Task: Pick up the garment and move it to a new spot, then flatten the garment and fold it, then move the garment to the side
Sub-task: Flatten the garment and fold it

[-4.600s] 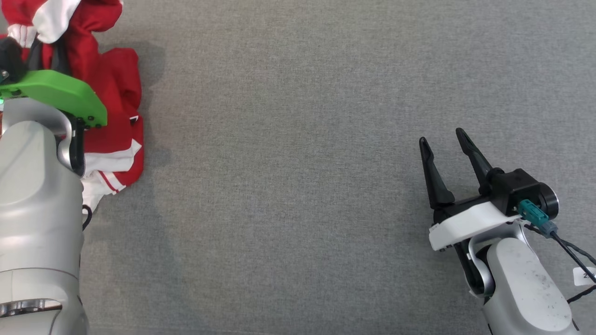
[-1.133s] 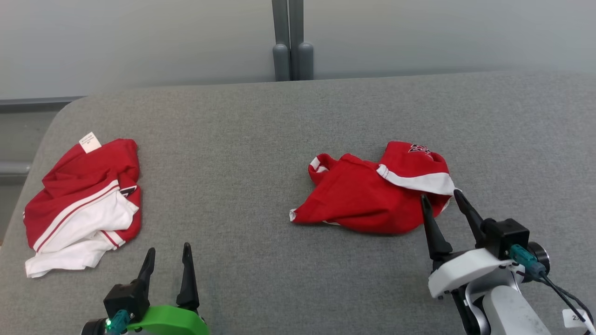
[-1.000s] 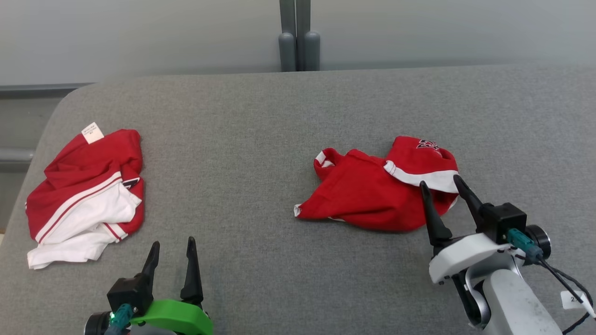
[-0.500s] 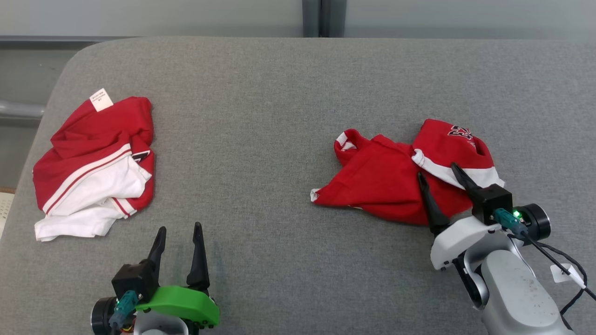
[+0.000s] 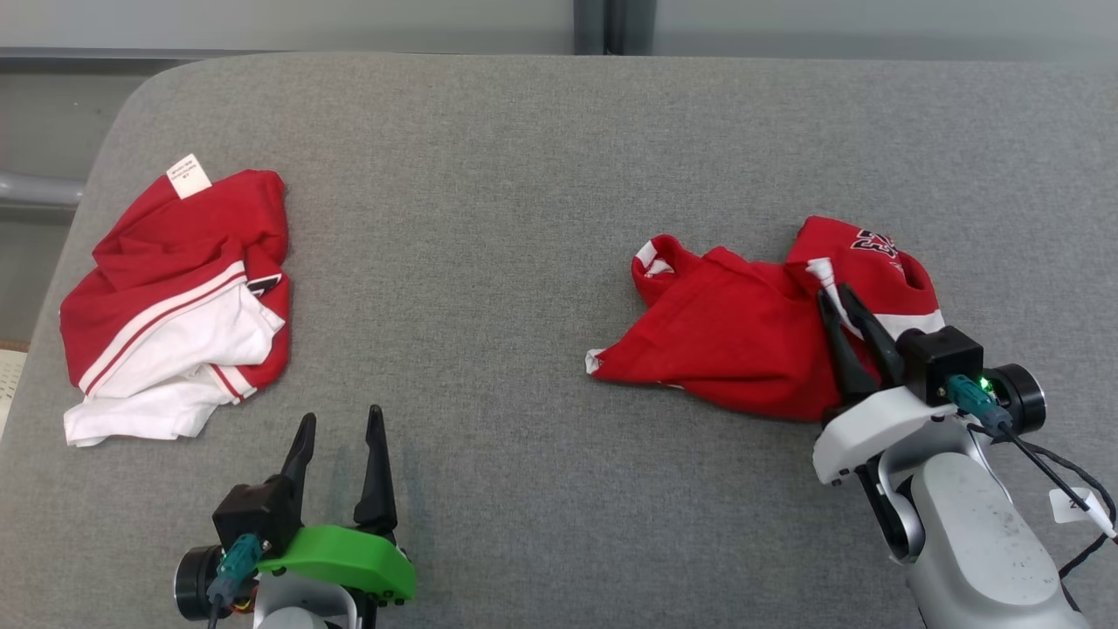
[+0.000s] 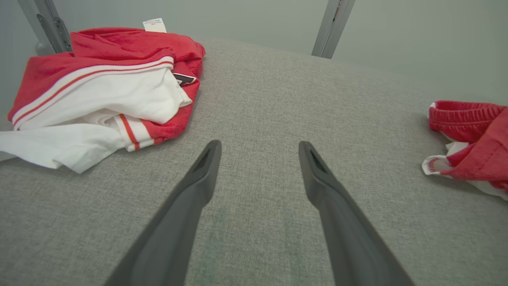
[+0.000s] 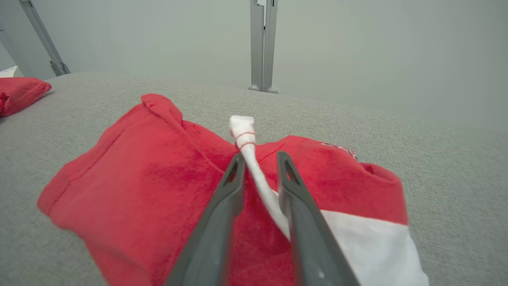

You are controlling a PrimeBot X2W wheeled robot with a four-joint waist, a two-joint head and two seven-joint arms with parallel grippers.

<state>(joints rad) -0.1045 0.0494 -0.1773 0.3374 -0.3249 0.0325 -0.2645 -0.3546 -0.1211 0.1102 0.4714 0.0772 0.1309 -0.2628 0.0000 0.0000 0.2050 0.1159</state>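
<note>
The garment (image 5: 175,288), a red T-shirt with white sleeves and a white hem label (image 5: 189,176), lies crumpled at the table's left edge, apart from both grippers. It also fills the upper left of the left wrist view (image 6: 99,79). My left gripper (image 5: 341,418) stands open over bare table at the near edge (image 6: 260,145). A smaller all-red garment (image 5: 734,341) with white trim lies bunched at the right. My right gripper (image 5: 836,294) rests on it, shut on a raised fold of its white trim (image 7: 260,156).
The grey padded table (image 5: 489,218) has a rounded far-left corner. A grey post (image 5: 603,26) rises behind its far edge against a pale wall. Open table lies between the two garments. A cable with a white tag (image 5: 1074,505) hangs off my right wrist.
The head camera has tilted up, then partly back down. My right gripper moved forward onto the smaller red garment and its fingers closed on the white trim. The left gripper has opened.
</note>
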